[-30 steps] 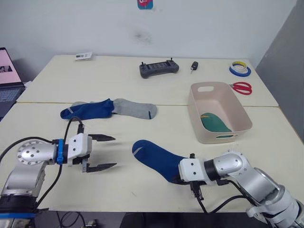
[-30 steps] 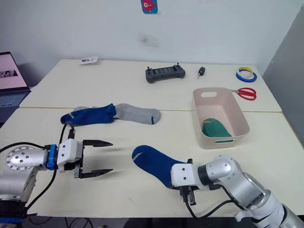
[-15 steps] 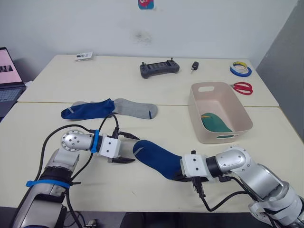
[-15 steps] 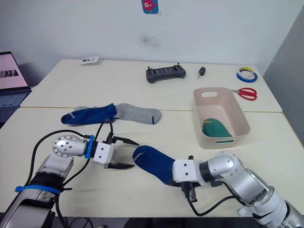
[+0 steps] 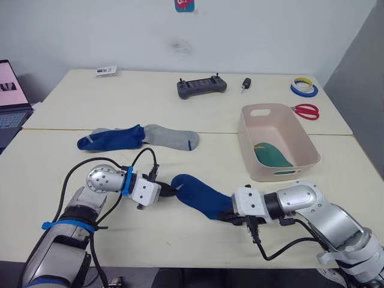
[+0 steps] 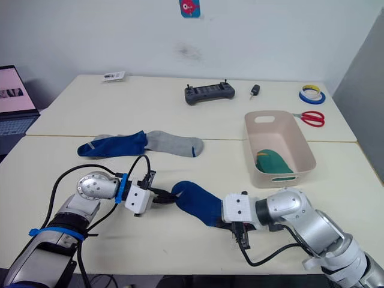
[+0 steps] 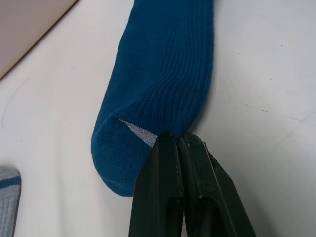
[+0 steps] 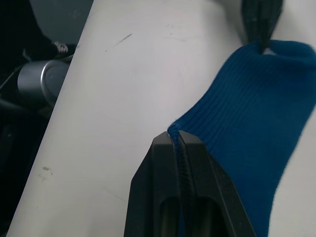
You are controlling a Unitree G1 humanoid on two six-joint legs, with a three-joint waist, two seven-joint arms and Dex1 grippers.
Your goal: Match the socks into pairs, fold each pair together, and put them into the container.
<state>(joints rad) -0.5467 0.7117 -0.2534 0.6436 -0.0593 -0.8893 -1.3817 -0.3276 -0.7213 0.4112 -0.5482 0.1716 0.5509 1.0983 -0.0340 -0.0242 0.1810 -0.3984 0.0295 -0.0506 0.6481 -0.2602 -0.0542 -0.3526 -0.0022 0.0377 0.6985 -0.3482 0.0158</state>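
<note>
A royal blue sock (image 5: 201,195) lies across the near table. My left gripper (image 5: 171,190) is shut on its toe end, and the left wrist view shows the fingertips (image 7: 168,143) pinching the fabric beside a pale mark. My right gripper (image 5: 227,215) is shut on the sock's other end (image 8: 252,143). A second blue sock (image 5: 111,138) overlaps a grey sock (image 5: 171,137) farther back on the left. The pinkish-beige container (image 5: 300,138) stands to the right with a green bundle (image 5: 272,155) inside.
On the far table lie a black controller (image 5: 201,86), a small black key (image 5: 245,83), tape rolls (image 5: 303,87), red scissors (image 5: 306,110) and a card (image 5: 106,71). A laptop (image 5: 9,102) sits at the left edge. A seam runs between the two tables.
My left gripper moved right to the blue sock's toe and closed on it. The right gripper kept its hold and drifted slightly right with the sock.
</note>
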